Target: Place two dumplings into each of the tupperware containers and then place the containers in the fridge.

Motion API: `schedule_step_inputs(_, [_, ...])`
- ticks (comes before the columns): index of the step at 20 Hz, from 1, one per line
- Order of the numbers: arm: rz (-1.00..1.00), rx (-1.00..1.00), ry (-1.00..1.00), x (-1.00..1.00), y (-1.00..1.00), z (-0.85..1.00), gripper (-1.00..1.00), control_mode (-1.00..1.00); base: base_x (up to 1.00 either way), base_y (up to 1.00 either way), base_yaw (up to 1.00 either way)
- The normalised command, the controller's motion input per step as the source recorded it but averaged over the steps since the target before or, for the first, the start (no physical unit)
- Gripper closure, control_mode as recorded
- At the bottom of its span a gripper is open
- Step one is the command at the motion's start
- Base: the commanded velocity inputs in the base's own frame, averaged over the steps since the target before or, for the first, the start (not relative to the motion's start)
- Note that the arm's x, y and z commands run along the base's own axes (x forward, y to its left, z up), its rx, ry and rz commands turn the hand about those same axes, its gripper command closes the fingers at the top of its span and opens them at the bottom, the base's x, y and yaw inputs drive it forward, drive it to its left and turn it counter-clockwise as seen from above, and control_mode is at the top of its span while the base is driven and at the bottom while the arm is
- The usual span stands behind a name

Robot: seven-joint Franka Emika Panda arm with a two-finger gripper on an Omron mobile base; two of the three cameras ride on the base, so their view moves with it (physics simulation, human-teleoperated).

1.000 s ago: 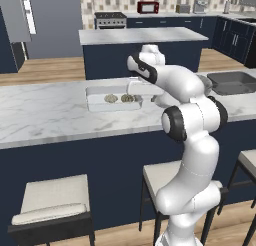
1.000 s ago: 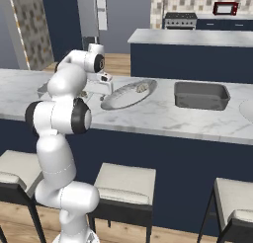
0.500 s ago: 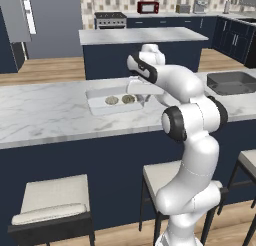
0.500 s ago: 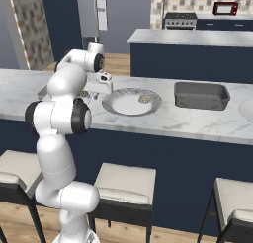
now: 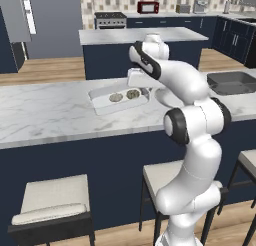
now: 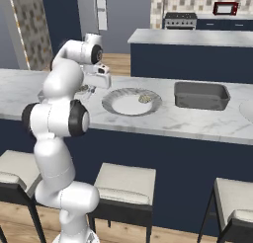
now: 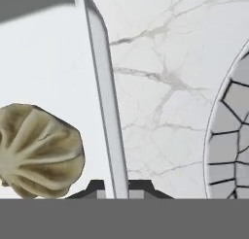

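The tool (image 7: 116, 187) is pinched shut on the right-hand wall of a container (image 5: 102, 104), its two tips meeting on either side of the thin rim in the hand view. That box has its right end raised off the marble surface (image 5: 45, 115) and holds two dumplings (image 5: 124, 95) side by side; one of them lies just beside the gripped wall. A round plate (image 6: 123, 104) with one more dumpling (image 6: 145, 97) on it rests to the right of the box, near but apart from it.

The main risk, as I judge it, is the thin hold. A grip on one wall means the box hangs from that edge as it is lifted, so it may tilt further and let the dumplings slide to the low side or roll out. The wall could also slip from between the tips if the arm swings fast toward the fridge (image 5: 55, 22), which stands well apart at the far left. Dragging the box sideways could knock it against the plate.

The arm rises from the base, bends over the near edge of the surface and points the hand steeply down at the box; how much wall the tips cover is hard to tell.
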Motion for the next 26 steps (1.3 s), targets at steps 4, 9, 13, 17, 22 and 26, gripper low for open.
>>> schedule_step_inputs(4, [-0.13, 0.09, 0.03, -0.65, -0.03, 1.00, 1.00, -1.00, 0.00, 0.00, 0.00])
schedule_step_inputs(9, [-0.39, 0.13, 0.13, -1.00, -0.67, 0.93, 1.00, -1.00, 0.00, 0.00, 0.00])
schedule_step_inputs(13, [-0.44, 0.08, 0.07, -0.99, -0.81, 0.29, 1.00, -1.00, 0.00, 0.00, 0.00])
schedule_step_inputs(17, [-0.33, 0.00, 0.00, -1.00, -0.38, 0.09, 1.00, -1.00, 0.00, 0.00, 0.00])
schedule_step_inputs(22, [-0.05, -0.06, -0.05, -1.00, 0.14, 0.08, 1.00, -1.00, 0.00, 0.00, 0.00])
schedule_step_inputs(26, [0.00, -0.15, -0.17, -1.00, 0.29, 0.00, 1.00, -1.00, 0.00, 0.00, 0.00])
